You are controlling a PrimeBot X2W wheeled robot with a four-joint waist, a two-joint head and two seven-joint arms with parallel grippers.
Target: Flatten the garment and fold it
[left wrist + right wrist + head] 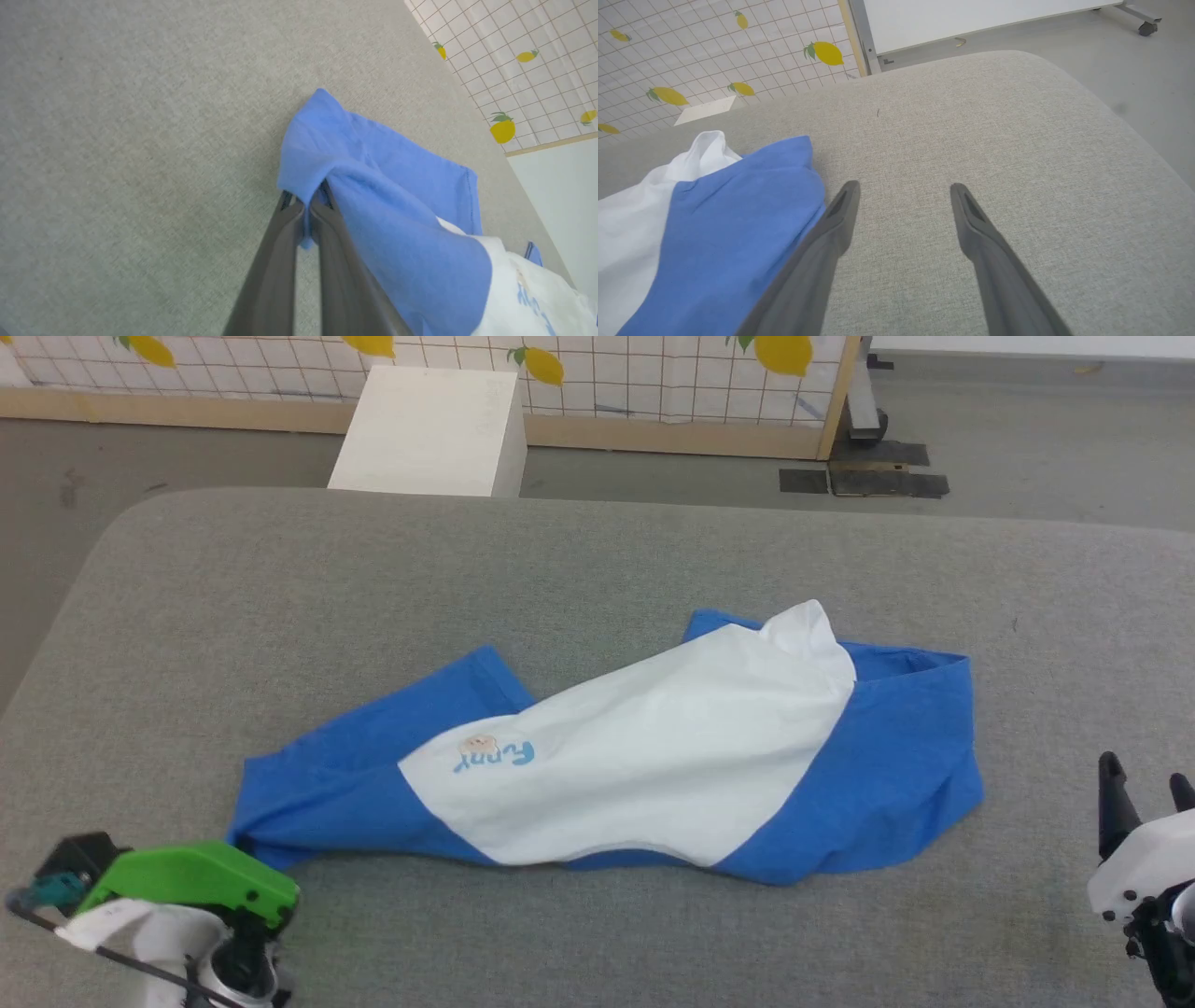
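Observation:
The T-shirt (644, 756) lies crumpled across the middle of the grey padded table (597, 569), white body in the centre, blue cloth at both ends, blue lettering near its left. In the left wrist view my left gripper (306, 205) is shut on a blue fold of the shirt (373, 186) at its left end; in the head view the green wrist housing hides those fingers. My right gripper (903, 189) stands open just above the bare table, right of the shirt's blue end (738, 224), its left finger well clear of the cloth. The right gripper (1144, 784) sits at the lower right.
Beyond the table's far edge stands a white box (429, 429) before a lemon-print grid partition (607, 373). Dark floor plates (864, 476) lie at the back right. The table's rounded right corner (1064, 74) drops to grey floor.

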